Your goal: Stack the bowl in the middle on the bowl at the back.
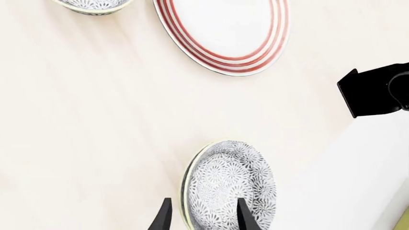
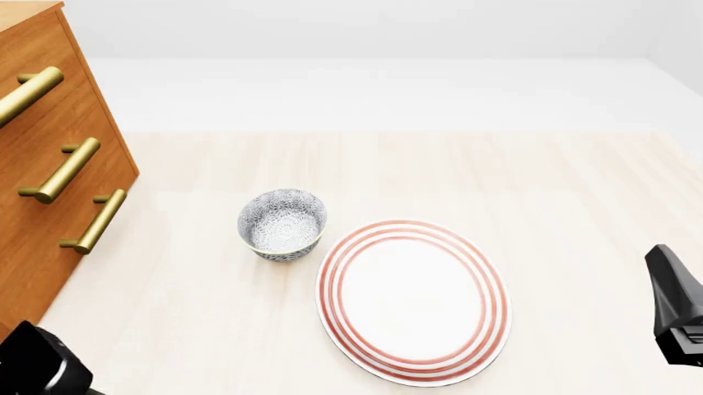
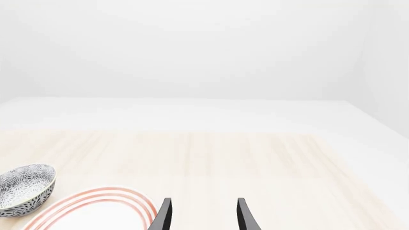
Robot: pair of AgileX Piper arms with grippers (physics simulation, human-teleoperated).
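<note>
The bowl in the middle [image 1: 230, 187], grey-blue speckled with a cream rim, shows only in the left wrist view, close to the table's near edge. My left gripper [image 1: 204, 218] is open, with the bowl's far-left wall between its two fingers: one finger is outside the rim, the other over the inside. The bowl at the back [image 2: 282, 224] stands upright left of the plate, and appears too in the wrist views [image 1: 95, 5] [image 3: 26, 189]. My right gripper [image 3: 204, 218] is open and holds nothing, low over the table beside the plate.
A red-ringed white plate [image 2: 414, 300] lies between the two bowls [image 1: 223, 36]. A wooden dresser with brass handles [image 2: 55, 164] borders the table's left side. Part of the left arm [image 2: 39, 366] shows at the lower left, part of the right arm [image 2: 676, 309] at the right edge.
</note>
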